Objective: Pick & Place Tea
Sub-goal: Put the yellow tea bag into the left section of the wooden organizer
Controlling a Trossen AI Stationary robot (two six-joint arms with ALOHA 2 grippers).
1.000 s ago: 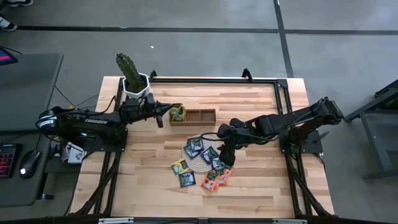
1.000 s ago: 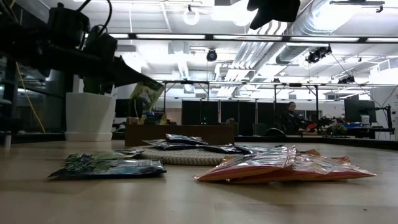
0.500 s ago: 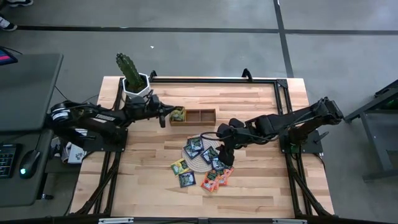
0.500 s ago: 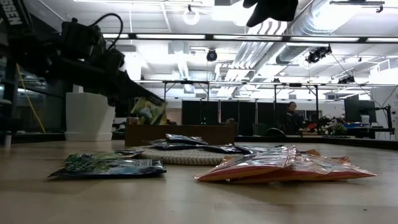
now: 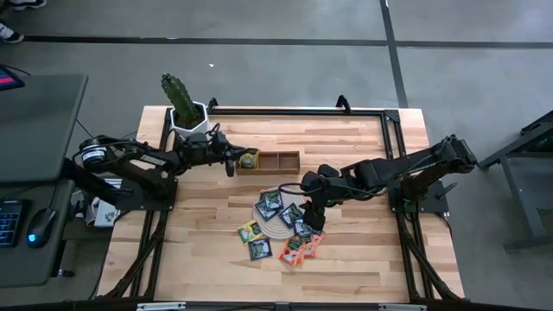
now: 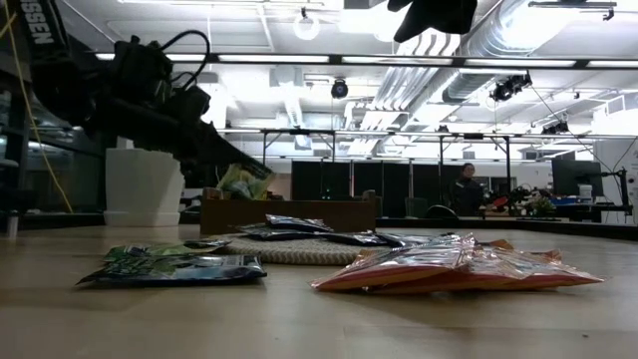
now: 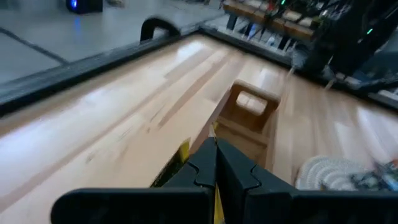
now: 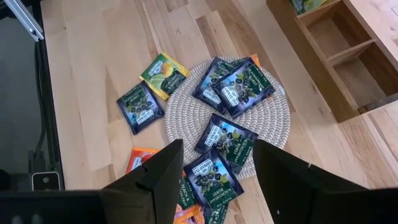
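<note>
A yellow-green tea sachet is gripped by the left tool point(image 5: 242, 161) over the tray's point(image 5: 281, 161) end compartment.

From above, the left arm is stretched level; the right tool point(image 5: 311, 210) is held spread above the mat point(image 5: 278, 226). From surface height, the sachet point(image 6: 242, 180) is seen tilted, light and floppy, best pinched by an edge. In the right wrist view, loose sachets point(image 8: 233, 87) are spread below.

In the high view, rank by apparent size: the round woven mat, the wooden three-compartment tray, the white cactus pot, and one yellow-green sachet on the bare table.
Largest to smallest in the high view:
1. Round pale woven mat
2. Brown wooden three-compartment tray, close to the mat in area, so unsure
3. White cactus pot
4. Yellow-green square paper sachet
</note>
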